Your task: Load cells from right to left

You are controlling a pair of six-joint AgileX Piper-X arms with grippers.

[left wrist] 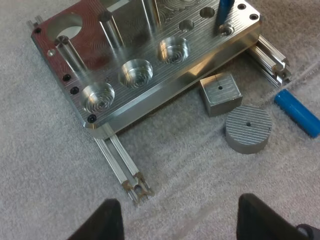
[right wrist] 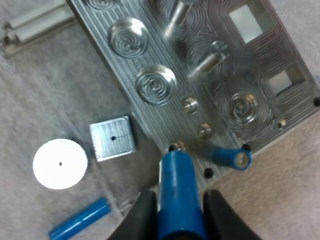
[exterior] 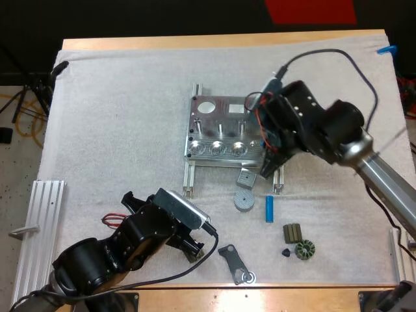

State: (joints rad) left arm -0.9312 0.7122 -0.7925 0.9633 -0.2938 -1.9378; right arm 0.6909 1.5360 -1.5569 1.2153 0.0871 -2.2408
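Note:
The metal fixture (exterior: 218, 130) lies mid-mat on two rails. My right gripper (exterior: 266, 156) hovers at its right front corner, shut on a blue cylinder (right wrist: 176, 192) whose lower end sits by a small hole at the fixture's (right wrist: 200, 75) edge. A second blue cylinder (right wrist: 227, 156) is at that same corner, just beside it. In the left wrist view a blue cylinder (left wrist: 223, 12) stands upright at that corner of the fixture (left wrist: 150, 65). Another blue cylinder (exterior: 269, 208) lies loose on the mat. My left gripper (exterior: 194, 246) is open near the front edge, its fingers (left wrist: 107, 220) wide apart.
A grey square block (exterior: 246, 177) and a ribbed disc (exterior: 243, 201) lie just in front of the fixture. Small dark parts (exterior: 298, 240) and a black bracket (exterior: 235, 263) sit near the front right. An aluminium rail (exterior: 39, 227) lies at the left edge.

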